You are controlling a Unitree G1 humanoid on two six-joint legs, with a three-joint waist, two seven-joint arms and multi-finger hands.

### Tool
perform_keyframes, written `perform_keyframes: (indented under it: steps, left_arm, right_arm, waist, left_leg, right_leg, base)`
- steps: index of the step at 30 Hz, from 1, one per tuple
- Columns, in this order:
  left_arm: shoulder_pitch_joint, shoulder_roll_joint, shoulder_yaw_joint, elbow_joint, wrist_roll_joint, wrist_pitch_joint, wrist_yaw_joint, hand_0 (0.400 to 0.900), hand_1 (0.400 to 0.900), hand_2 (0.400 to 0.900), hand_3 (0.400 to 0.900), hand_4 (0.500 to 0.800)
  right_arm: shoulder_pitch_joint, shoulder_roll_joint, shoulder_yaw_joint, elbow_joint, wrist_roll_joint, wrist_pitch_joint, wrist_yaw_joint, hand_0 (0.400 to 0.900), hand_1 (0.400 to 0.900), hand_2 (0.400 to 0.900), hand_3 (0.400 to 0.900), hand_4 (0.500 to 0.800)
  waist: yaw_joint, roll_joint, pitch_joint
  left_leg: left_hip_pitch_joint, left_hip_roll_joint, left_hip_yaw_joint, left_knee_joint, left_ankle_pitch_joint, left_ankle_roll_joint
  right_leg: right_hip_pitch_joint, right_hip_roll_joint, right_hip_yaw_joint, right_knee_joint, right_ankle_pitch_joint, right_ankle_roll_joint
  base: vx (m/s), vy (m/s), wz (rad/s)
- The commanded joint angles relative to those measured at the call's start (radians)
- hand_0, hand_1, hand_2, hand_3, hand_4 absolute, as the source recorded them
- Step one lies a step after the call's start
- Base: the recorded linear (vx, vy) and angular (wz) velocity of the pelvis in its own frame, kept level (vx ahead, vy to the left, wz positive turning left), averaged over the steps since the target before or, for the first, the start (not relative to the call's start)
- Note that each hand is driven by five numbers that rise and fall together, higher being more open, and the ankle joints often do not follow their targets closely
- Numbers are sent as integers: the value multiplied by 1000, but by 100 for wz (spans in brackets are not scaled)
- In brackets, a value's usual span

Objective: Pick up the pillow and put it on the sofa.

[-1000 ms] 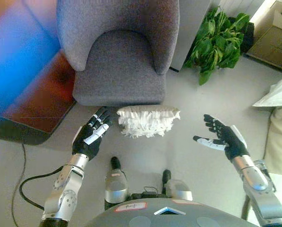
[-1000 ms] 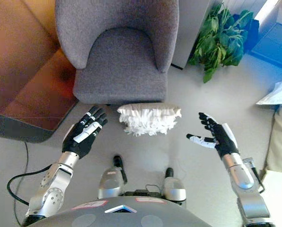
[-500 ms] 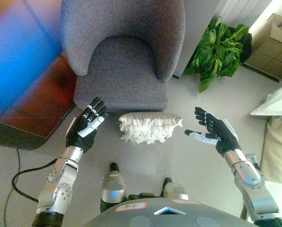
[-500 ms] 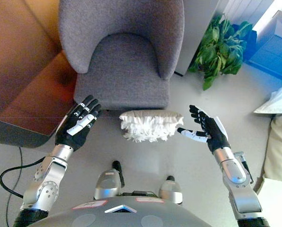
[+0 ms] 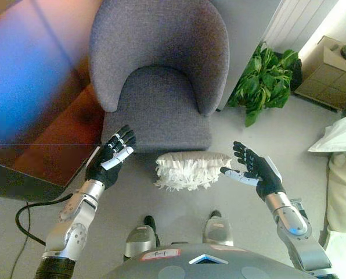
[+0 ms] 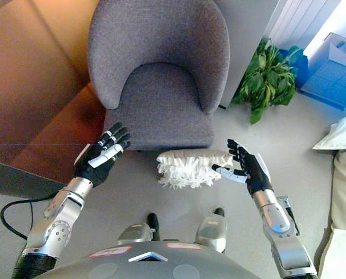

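Pillow (image 5: 188, 170) on floor before empty sofa (image 5: 160, 75)

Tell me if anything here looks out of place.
Yes: the white ruffled pillow lies on the floor against the front of the grey sofa, not on its seat. The left hand and right hand are open on either side of it.

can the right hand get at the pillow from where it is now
Probably yes. The right hand is open, palm turned toward the pillow, its fingertips almost at the pillow's right end. Nothing lies between them; the pillow sits on bare floor in front of the sofa.
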Motion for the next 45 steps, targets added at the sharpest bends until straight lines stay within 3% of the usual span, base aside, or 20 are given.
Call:
perform_keyframes:
  steps: [1, 3, 8, 12, 17, 21, 26, 31, 35, 45]
  left_arm:
    - [-68, 52, 51, -126, 1, -92, -19, 900, 900, 900, 900, 800]
    - [-73, 53, 49, -121, -14, -94, 3, 900, 900, 900, 900, 800]
    - [-35, 61, 96, -136, 4, -94, -11, 900, 900, 900, 900, 800]
    - [-18, 65, 140, -131, -21, -83, -20, 900, 900, 900, 900, 800]
    - [2, 81, 168, -125, -15, -66, -62, 900, 900, 900, 900, 800]
    - [0, 98, 155, -130, -12, -61, -88, 900, 900, 900, 900, 800]
    - [-51, 124, 120, -122, -21, -66, -81, 900, 900, 900, 900, 800]
    - [-122, 157, 63, -122, -23, -153, -54, 900, 900, 900, 900, 800]
    - [-193, 165, 17, -124, -36, -236, -26, 900, 900, 900, 900, 800]
    - [-378, 140, -64, -130, -53, -393, 29, 900, 900, 900, 900, 800]
  right_arm:
    - [-63, -43, -84, -35, -61, -63, -33, 900, 900, 900, 900, 800]
    - [-72, -60, -80, -12, -90, -32, -22, 900, 900, 900, 900, 800]
    - [-70, -124, -90, 17, -252, -23, 13, 900, 900, 900, 900, 800]
    - [-78, -164, -93, 33, -368, -19, 43, 900, 900, 900, 900, 800]
    - [-93, -220, -76, 64, -637, 40, 96, 900, 900, 900, 900, 800]
    - [-128, -232, -54, 86, -706, 23, 65, 900, 900, 900, 900, 800]
    - [-190, -240, 0, 101, -746, 22, 60, 900, 900, 900, 900, 800]
    - [-300, -254, 75, 163, -668, 21, 6, 900, 900, 900, 900, 800]
    - [-400, -285, 102, 198, -620, 22, -37, 900, 900, 900, 900, 800]
    - [-700, -320, 201, 294, -611, 43, -211, 900, 900, 900, 900, 800]
  waist:
    - [-18, -28, -6]
    - [-19, -35, -15]
    - [-14, -35, -32]
    - [-13, -36, -30]
    - [-13, -36, -10]
    - [-7, -35, 23]
    - [-4, -36, 81]
    - [3, -30, 180]
    - [3, -3, 252]
    - [18, 51, 369]
  left_leg:
    - [30, 57, 38, 46, -91, -16]
    - [34, 86, 50, 62, -87, -30]
    - [59, 147, 73, 95, -91, -59]
    - [75, 164, 82, 114, -100, -70]
    - [77, 188, 73, 152, -120, -79]
    - [53, 208, 46, 203, -143, -82]
    - [-5, 242, 3, 267, -166, -87]
    - [-137, 281, -57, 383, -191, -91]
    - [-270, 298, -92, 483, -208, -96]
    - [-627, 329, -143, 798, -280, -103]
  right_leg:
    - [3, -6, 13, -37, 189, 0]
    - [29, 0, -3, -42, 182, -2]
    - [73, 25, -19, -65, 131, -10]
    - [82, 34, -26, -67, 114, -14]
    - [38, 32, -18, -7, 97, -11]
    - [-10, 26, -10, 45, 94, -8]
    - [-107, 12, 15, 121, 99, 5]
    - [-291, -37, 54, 242, 105, 8]
    - [-431, -60, 86, 368, 63, -4]
    - [-752, -39, 148, 763, -119, -33]
  base:
    - [174, -177, 42]
    - [165, -156, 32]
    - [172, -110, 18]
    - [134, -66, 13]
    - [94, -70, 18]
    - [27, -99, 23]
    - [-61, -115, 24]
    - [-203, -102, 18]
    - [-279, 16, 16]
    - [-211, -4, 8]
